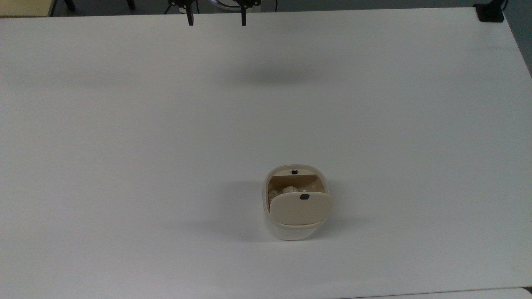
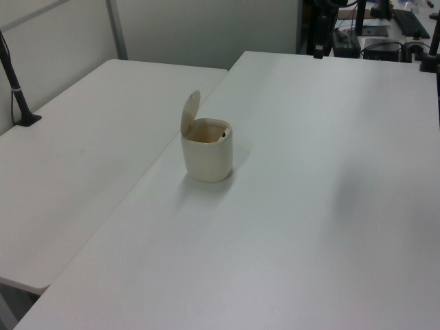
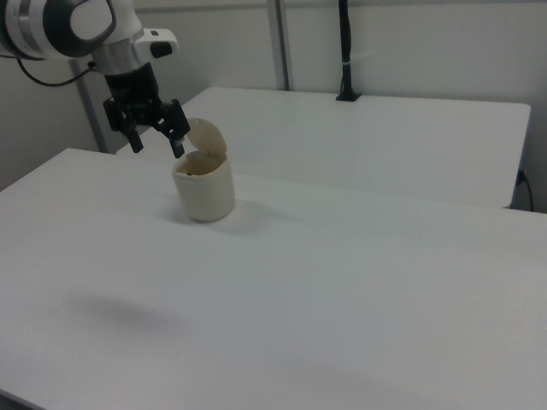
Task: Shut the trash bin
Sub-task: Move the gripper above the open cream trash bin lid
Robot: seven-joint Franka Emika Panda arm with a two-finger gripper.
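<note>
The small cream-white plastic trash bin (image 1: pixel 293 226) stands on the white counter (image 1: pixel 124 145), toward the top view's lower middle, its beige hinged lid (image 1: pixel 301 209) raised upright and crumpled scraps (image 1: pixel 282 192) visible inside. My tool (image 3: pixel 155 139) hangs well apart from it, black fingers (image 1: pixel 190 18) spread, holding nothing.

One trash bin (image 1: pixel 294 203) stands low and just right of centre in the top view, with one lid (image 1: pixel 301 209) and two small black square marks: one on the lid (image 1: pixel 304 197), one on the rim (image 1: pixel 294 172). Inside are crumpled pale lumps (image 1: pixel 282 192), too packed to count. One pincer (image 3: pixel 156 141) shows at the upper left of the right view, with two black fingers (image 1: pixel 190 19). Two white tables: one (image 2: pixel 309 206) under the bin, another (image 2: pixel 75 172) beside it. One black post (image 3: pixel 345 51) stands at the top centre of the right view.
</note>
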